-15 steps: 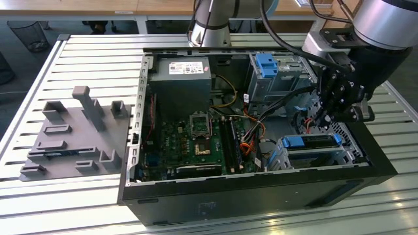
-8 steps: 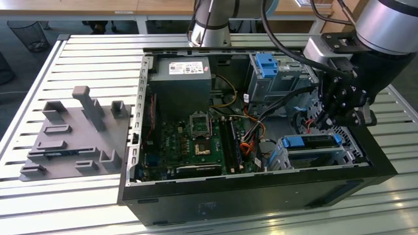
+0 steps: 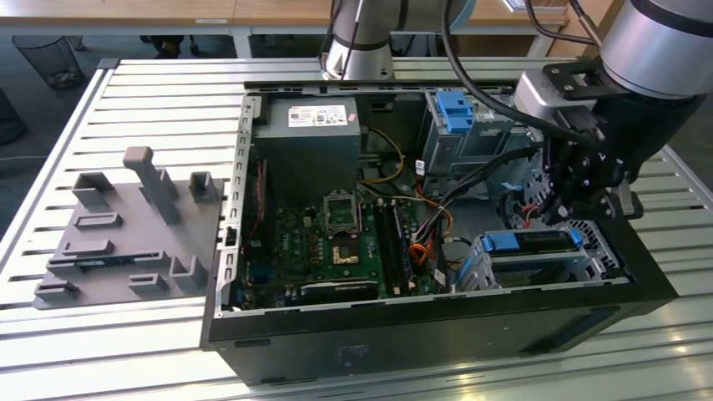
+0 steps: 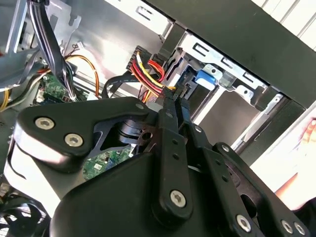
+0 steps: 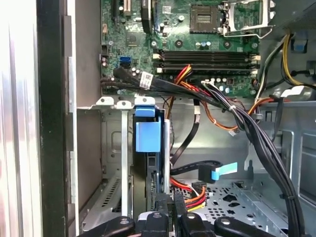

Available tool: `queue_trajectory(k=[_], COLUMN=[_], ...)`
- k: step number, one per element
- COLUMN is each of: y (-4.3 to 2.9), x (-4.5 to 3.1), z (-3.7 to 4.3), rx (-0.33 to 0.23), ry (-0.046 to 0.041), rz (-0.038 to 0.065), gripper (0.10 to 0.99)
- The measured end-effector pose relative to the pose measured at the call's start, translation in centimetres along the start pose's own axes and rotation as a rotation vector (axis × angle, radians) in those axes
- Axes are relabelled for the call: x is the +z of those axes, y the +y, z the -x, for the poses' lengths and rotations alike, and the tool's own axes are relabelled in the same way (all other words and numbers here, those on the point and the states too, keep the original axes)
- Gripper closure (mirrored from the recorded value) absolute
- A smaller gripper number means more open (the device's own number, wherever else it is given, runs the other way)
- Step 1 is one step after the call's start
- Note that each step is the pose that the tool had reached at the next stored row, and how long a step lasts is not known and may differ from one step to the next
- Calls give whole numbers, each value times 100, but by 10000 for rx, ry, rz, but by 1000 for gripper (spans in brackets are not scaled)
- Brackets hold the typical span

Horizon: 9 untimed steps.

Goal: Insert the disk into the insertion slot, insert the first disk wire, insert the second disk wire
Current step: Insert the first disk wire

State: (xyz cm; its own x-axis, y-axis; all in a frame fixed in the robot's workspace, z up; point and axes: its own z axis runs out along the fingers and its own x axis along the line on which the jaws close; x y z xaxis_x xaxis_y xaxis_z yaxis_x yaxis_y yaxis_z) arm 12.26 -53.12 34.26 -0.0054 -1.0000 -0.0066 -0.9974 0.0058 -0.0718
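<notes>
The disk [image 3: 535,243], in its blue carrier, sits in the insertion slot [image 3: 609,261], the low perforated cage at the case's corner on the exterior view's right. My gripper [image 3: 575,210] hangs just above its rear end. In the first wrist view the disk [image 5: 148,134] stands edge-on inside the cage [image 5: 112,148], with my gripper [image 5: 169,210] at its back edge. A red, yellow and black disk wire [image 5: 193,196] runs in to the fingertips. In the second wrist view my gripper [image 4: 174,97] is shut on that wire's end [image 4: 150,74], close to the blue carrier [image 4: 205,79].
The open case holds a motherboard [image 3: 334,238], a power supply [image 3: 306,142] and a taller grey bay with a blue latch [image 3: 457,110]. Black cable bundles [image 5: 256,133] cross beside the cage. A loose cable with a blue tab [image 5: 220,173] lies nearby. A grey fixture plate [image 3: 123,230] sits outside the case.
</notes>
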Motion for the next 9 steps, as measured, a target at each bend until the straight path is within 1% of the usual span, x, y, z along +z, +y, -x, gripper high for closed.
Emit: queue_trajectory(k=[4,9], y=[11,14], x=[5,17], z=[-34,-56], rx=[-216,-235], ry=[-16,-19], rz=[1,1], gripper=[918,918])
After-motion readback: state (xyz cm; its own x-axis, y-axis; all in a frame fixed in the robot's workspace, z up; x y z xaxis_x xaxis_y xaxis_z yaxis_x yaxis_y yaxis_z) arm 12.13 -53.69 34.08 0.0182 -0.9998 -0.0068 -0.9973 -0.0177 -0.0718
